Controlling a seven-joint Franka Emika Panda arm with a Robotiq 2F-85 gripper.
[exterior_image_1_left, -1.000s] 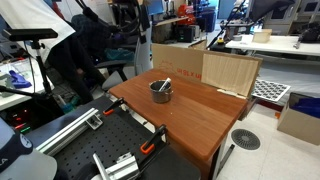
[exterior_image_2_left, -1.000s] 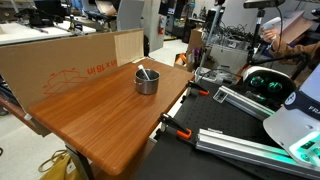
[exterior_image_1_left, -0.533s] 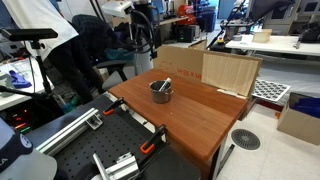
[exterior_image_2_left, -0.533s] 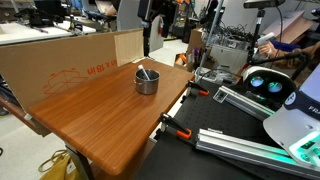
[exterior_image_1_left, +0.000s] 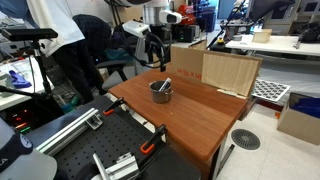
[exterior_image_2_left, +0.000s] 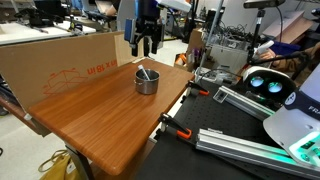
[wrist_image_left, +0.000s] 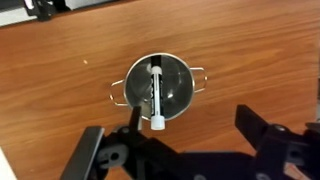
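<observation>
Hovering my gripper (wrist_image_left: 172, 140) over the wooden table (wrist_image_left: 60, 60), I see its jaws spread wide, gripping nothing. Directly beneath sits the small metal pot (wrist_image_left: 176, 90), a white marker (wrist_image_left: 155, 96) lying inside.

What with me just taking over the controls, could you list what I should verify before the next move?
1. Gripper open: ok.
2. Gripper above the pot, not touching it, in both exterior views: ok.
3. White marker lies inside the pot: ok.
4. Pot upright on the table: ok.
5. Gripper centred over the marker: cannot tell.
</observation>
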